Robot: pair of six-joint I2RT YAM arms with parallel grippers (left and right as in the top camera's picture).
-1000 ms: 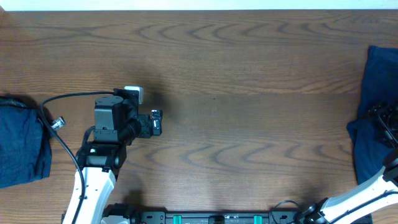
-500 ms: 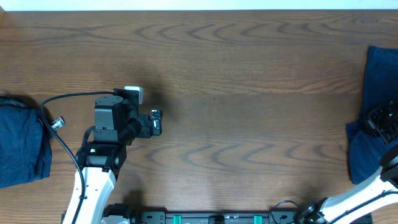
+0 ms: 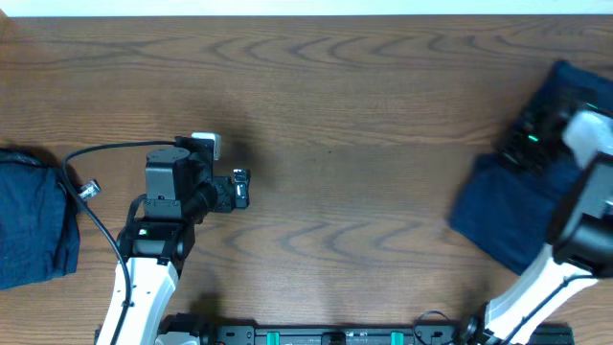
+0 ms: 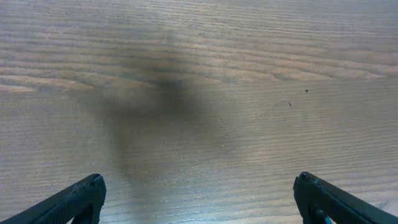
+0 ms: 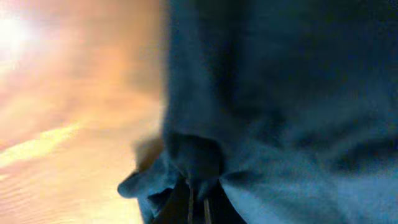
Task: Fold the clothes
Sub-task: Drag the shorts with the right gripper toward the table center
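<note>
A navy garment [image 3: 498, 218] is lying bunched near the right edge of the table [image 3: 364, 86], partly blurred, and the right gripper [image 5: 196, 198] is clamping shut on a pinch of its cloth. A second navy garment [image 3: 34, 220] is lying at the far left edge. Between them, the left gripper [image 3: 239, 189] is hovering over the wood with its jaws wide apart, holding nothing.
</note>
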